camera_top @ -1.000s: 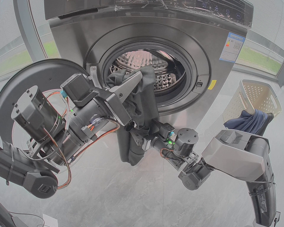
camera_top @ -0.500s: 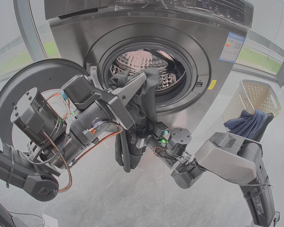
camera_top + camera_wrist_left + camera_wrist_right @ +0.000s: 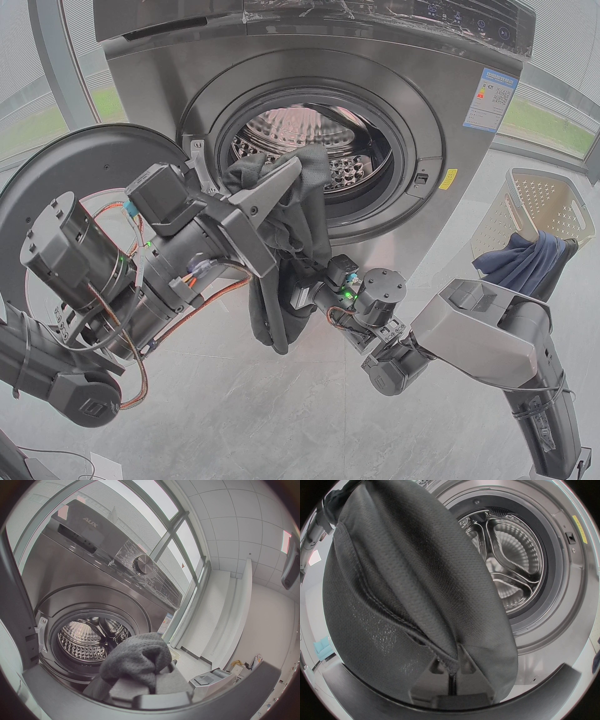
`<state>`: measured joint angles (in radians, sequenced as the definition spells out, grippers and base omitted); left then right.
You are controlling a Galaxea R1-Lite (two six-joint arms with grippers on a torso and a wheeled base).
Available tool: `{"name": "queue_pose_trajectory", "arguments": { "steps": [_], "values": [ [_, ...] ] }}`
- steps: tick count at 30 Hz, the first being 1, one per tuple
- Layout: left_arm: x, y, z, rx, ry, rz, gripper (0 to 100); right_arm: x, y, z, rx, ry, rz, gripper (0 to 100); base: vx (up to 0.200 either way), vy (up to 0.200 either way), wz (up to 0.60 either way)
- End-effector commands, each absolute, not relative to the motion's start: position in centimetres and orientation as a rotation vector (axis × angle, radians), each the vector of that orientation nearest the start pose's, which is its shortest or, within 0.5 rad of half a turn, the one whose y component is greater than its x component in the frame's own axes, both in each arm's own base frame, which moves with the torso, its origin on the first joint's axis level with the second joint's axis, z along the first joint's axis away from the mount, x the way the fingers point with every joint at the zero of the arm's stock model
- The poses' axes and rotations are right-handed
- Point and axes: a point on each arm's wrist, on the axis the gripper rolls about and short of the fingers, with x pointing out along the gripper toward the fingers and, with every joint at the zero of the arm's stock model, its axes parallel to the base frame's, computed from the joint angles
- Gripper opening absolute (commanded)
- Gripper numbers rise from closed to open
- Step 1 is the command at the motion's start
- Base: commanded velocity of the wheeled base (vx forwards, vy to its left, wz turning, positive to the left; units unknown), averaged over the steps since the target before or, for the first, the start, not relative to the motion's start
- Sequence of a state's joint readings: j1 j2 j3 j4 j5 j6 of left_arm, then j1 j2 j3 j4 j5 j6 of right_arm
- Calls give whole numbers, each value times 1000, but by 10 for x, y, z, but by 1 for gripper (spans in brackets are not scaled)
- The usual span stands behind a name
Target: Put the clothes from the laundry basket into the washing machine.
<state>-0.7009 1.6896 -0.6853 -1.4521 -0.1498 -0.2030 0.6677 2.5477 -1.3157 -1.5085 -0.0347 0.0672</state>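
The left gripper pushes a little toward the mouth of the washing machine, then comes back, and its jaws now sit slightly lower than a second ago. The bunch of the dark garment above those jaws dips with them. The right gripper shifts leftward and a little up, closing in beneath the left jaws, and its forearm follows. Below the left jaws the hanging fold draws narrower, and its lowest end now hangs a touch lower than before.

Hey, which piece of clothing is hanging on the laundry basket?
The blue garment, draped over the laundry basket; the dark grey garment hangs from the left gripper and right gripper.
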Motion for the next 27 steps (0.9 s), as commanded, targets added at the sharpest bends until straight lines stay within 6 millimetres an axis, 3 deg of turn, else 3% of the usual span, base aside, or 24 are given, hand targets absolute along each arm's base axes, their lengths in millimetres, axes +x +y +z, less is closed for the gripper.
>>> {"name": "queue_pose_trajectory", "arguments": {
  "steps": [1, 4, 11, 18, 27],
  "values": [
    [220, -177, 233, -305, -353, -833, 0, 371, 285, 70, 165, -258, 628, 0, 0, 0, 0],
    [224, -172, 231, -302, -349, -808, 0, 369, 278, 75, 163, -256, 617, 0, 0, 0, 0],
    [239, -147, 213, -274, -286, -702, 0, 351, 251, 114, 171, -288, 592, 0, 0, 0, 0],
    [252, -136, 176, -243, -173, -637, 0, 337, 240, 143, 185, -329, 593, 0, 0, 0, 0],
    [263, -142, 123, -208, -16, -622, 0, 326, 238, 169, 206, -384, 602, 0, 0, 0, 0]
  ]
}}
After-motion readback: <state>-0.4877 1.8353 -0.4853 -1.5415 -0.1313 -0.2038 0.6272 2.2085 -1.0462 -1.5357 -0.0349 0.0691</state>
